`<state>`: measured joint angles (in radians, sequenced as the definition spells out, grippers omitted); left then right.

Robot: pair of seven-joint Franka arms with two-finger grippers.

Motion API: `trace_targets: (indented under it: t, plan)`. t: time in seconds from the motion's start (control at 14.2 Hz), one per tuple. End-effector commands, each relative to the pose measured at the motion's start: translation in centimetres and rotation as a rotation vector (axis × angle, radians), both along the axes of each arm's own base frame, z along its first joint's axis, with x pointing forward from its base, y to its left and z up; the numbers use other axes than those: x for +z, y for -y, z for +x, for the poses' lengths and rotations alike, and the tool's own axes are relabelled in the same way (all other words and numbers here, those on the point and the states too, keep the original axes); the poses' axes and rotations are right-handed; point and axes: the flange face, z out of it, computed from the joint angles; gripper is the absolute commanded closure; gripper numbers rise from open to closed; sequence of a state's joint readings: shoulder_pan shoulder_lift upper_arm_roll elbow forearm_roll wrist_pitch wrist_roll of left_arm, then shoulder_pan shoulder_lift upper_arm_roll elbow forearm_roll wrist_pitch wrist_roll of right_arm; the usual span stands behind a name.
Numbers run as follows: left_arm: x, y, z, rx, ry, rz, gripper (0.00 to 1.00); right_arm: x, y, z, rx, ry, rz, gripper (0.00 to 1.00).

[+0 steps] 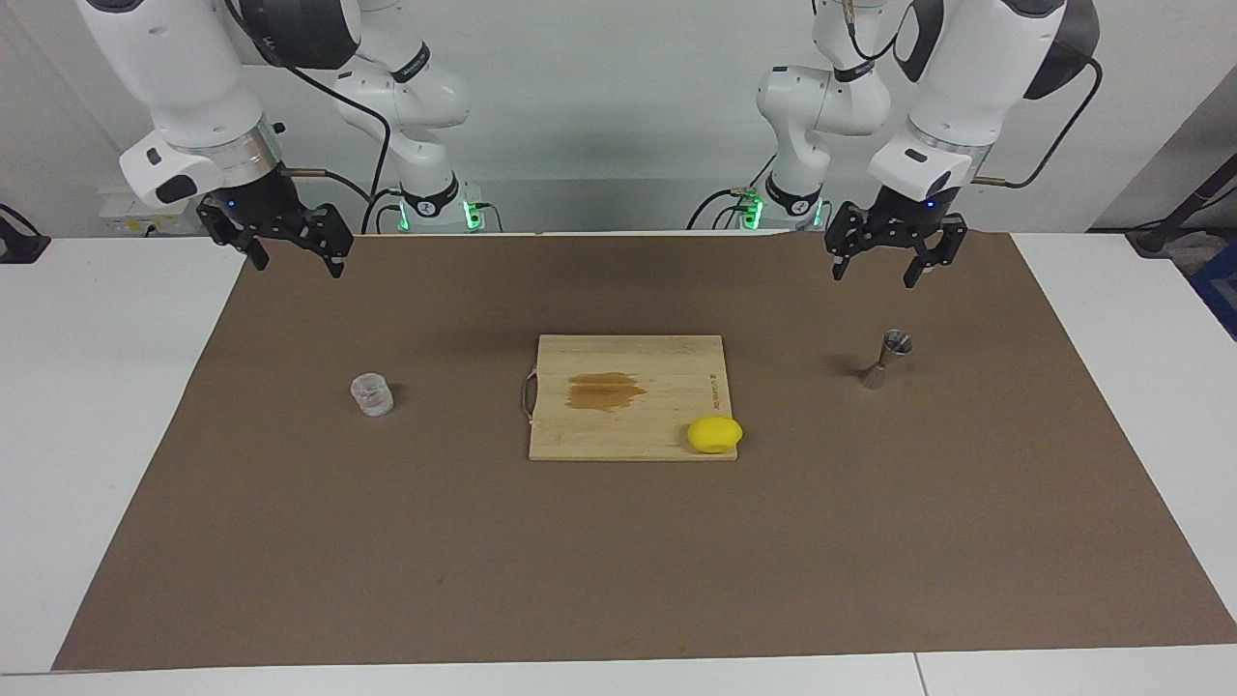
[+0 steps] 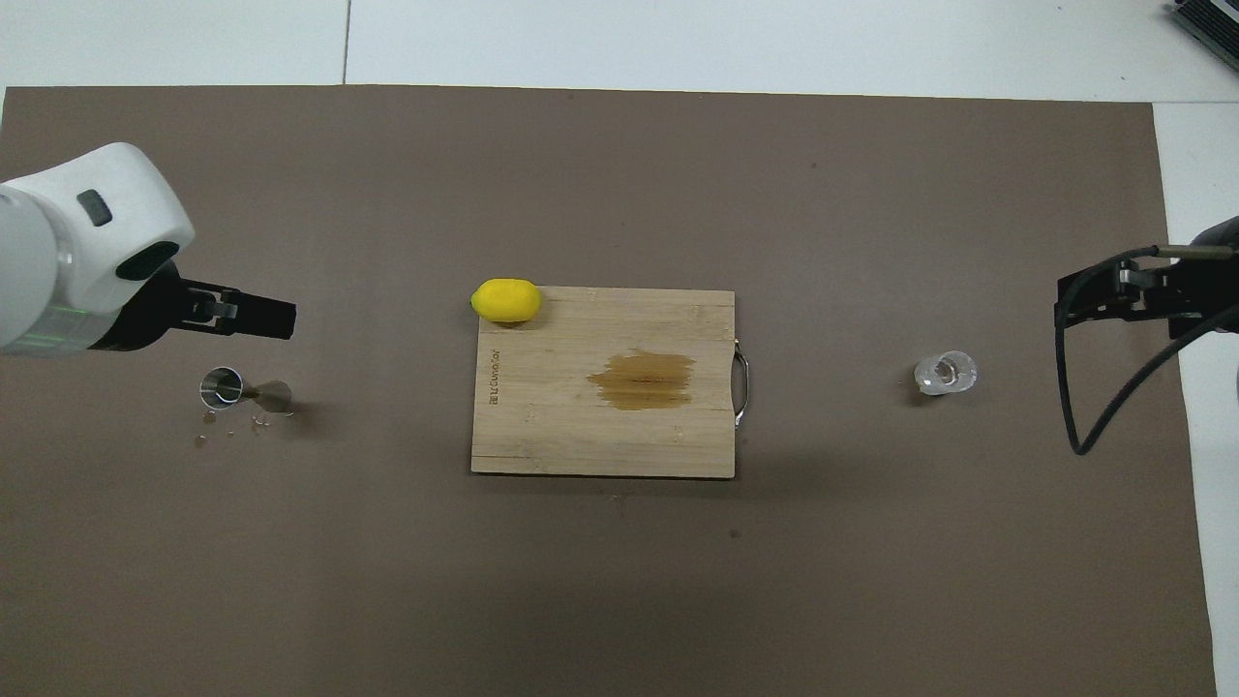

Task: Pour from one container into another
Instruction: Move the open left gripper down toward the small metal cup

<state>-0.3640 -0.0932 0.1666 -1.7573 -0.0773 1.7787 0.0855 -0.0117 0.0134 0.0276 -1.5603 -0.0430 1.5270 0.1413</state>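
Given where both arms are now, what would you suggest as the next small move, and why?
Probably lower the right pincer toward the glass cup. It hangs open, holding nothing, and the cup stands untouched at its end of the mat. The left pincer, also open, hangs above the mat near the jigger, which stands upright and free to receive the pour.

We see a brown mat (image 1: 618,561) over a white table (image 1: 97,406). The cutting board (image 1: 657,425) is pale wood with a darker amber stain (image 1: 604,391) at its middle, and a bright yellow lemon (image 1: 714,434) sits at its corner. The jigger (image 1: 887,359) is silver; the glass cup (image 1: 372,395) is clear with textured walls. Both arms are white, their grippers black.
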Motion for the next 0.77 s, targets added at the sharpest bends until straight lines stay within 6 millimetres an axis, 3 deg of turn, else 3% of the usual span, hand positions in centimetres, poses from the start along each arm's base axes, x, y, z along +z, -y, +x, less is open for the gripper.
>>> trace_targets:
  t: [0.0, 0.21, 0.49, 0.7]
  plan:
    - [0.6, -4.0, 0.5, -0.135, -0.007, -0.073, 0.00, 0.1, 0.2, -0.7, -0.005, -0.004, 0.021, 0.01]
    - [0.5, -8.7, 0.6, -0.260, 0.024, -0.161, 0.00, 0.1, 0.2, -0.7, -0.005, -0.004, 0.021, 0.01]
    - [-0.2, -12.4, 0.3, -0.434, 0.060, -0.315, 0.00, 0.1, 0.2, -0.7, -0.005, -0.004, 0.021, 0.01]
    - [-2.2, -15.5, 1.1, -0.598, 0.132, -0.424, 0.00, 0.1, 0.2, -0.7, -0.005, -0.004, 0.021, 0.01]
